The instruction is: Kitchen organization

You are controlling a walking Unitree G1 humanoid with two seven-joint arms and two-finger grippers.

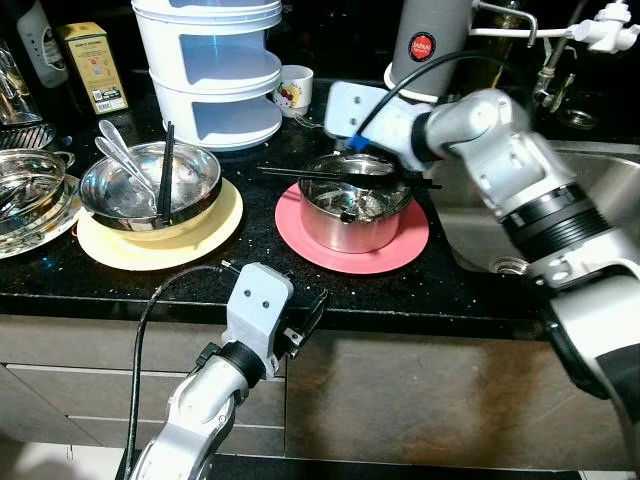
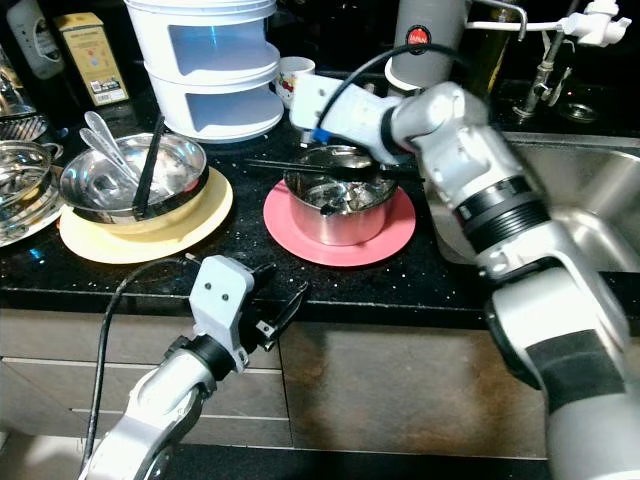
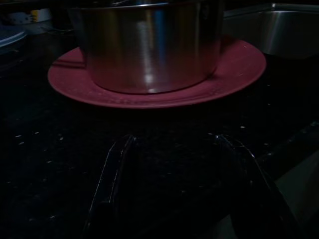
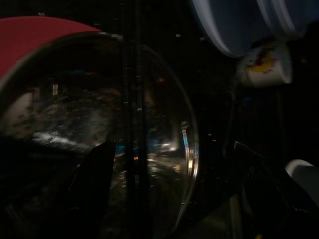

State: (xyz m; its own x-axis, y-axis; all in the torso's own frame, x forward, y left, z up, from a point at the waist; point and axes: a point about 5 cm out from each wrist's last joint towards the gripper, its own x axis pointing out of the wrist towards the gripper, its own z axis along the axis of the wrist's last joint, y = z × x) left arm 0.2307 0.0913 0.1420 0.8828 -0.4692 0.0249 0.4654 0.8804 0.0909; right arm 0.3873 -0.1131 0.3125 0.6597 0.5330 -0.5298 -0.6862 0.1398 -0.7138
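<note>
- The right end effector [image 4: 169, 164] hangs over the far rim of the round stainless-steel pot [image 1: 352, 215], which sits on a flat pink plate [image 1: 400, 255] on the black speckled tabletop [image 1: 250, 262]; its fingers are spread wide in the right wrist view, one finger [image 4: 94, 169] over the pot's mouth and the other outside the rim.
- A pair of thin black chopsticks [image 1: 300, 174] lies across the pot's rim, resting loosely; a closing finger that catches just one stick could flick the pair off onto the tabletop or into the steel sink [image 1: 610, 190] just beside the pot.
- A push on the rim could slide the pot on its plate, or tip it; nothing holds it down.
- The white cartoon-printed mug [image 1: 293, 90] stands near the right arm's wrist; a sweep backward might knock it.
- The left end effector [image 1: 310, 322] sits low at the tabletop's front edge, fingers spread and holding nothing; lifting it carelessly could strike the edge.
- Hard to make out: the right fingertips are hidden behind the arm in the head views; both wrist views are very dark; whether a finger touches the chopsticks cannot be told; the pot's contents are unclear beneath reflections.
- The wide steel bowl [image 1: 150, 185] with spoons, on a pale yellow plate [image 1: 160, 250], stands well apart.
</note>
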